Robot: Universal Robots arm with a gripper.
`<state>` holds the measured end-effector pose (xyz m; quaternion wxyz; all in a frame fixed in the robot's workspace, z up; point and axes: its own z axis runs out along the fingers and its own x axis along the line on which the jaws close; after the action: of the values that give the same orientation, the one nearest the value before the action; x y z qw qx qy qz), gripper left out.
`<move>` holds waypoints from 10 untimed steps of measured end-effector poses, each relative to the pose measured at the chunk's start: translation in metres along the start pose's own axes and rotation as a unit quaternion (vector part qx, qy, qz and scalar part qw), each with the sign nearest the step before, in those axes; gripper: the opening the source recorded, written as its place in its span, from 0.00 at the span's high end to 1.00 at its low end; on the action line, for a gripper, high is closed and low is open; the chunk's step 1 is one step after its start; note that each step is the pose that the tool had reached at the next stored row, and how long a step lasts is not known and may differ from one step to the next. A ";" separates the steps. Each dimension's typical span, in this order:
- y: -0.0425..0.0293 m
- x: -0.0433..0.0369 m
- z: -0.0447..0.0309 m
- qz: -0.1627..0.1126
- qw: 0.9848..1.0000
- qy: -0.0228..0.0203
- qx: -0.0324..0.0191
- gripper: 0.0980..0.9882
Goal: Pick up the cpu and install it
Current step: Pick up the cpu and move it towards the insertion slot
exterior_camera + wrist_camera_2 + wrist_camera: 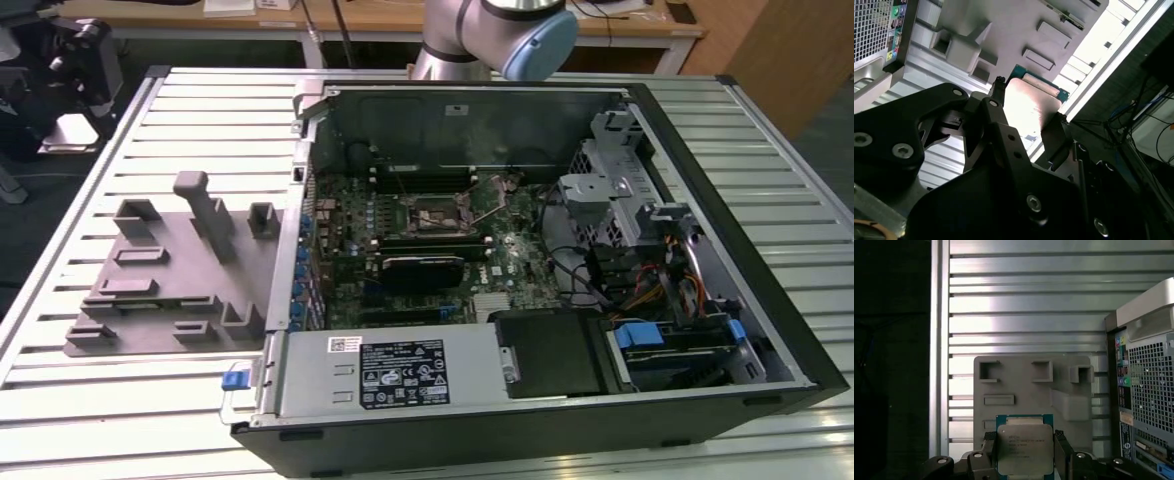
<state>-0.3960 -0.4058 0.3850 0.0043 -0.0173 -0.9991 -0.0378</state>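
- Silver-grey metal tops the one cpu (1025, 449), a flat square with a thin green rim.
- We see it clamped between the two black fingers (988, 446) of the pincer (1025, 442), one finger on each opposite edge.
- The pincer is thus clenched on the cpu, and as far as we can see the chip touches nothing but those fingers.
- One grey moulded holder (1029, 385) lies beyond the fingertips, well apart from the chip.
- We count three raised, open-sided brackets in a row on the holder's side farthest from the pincer.
- One slatted aluminium table (1029, 300) carries the holder and stretches on past it.
- One computer case (1149, 390) stands off to one side of the pincer, just beside the holder, its meshed back panel turned our way.
- In the exterior view, one square metal-framed socket (438, 215) sits on the board inside that opened case.
- One arm (501, 30) rises behind the case.
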 end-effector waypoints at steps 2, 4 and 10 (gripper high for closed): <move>0.0004 -0.0028 0.0000 0.000 1.000 0.000 0.000 0.50; 0.0007 -0.0057 0.0000 0.000 1.000 0.000 0.000 0.50; 0.0017 -0.0139 0.0000 0.000 1.000 0.000 0.000 0.50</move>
<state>-0.3820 -0.4046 0.3850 0.0043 -0.0173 -0.9991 -0.0378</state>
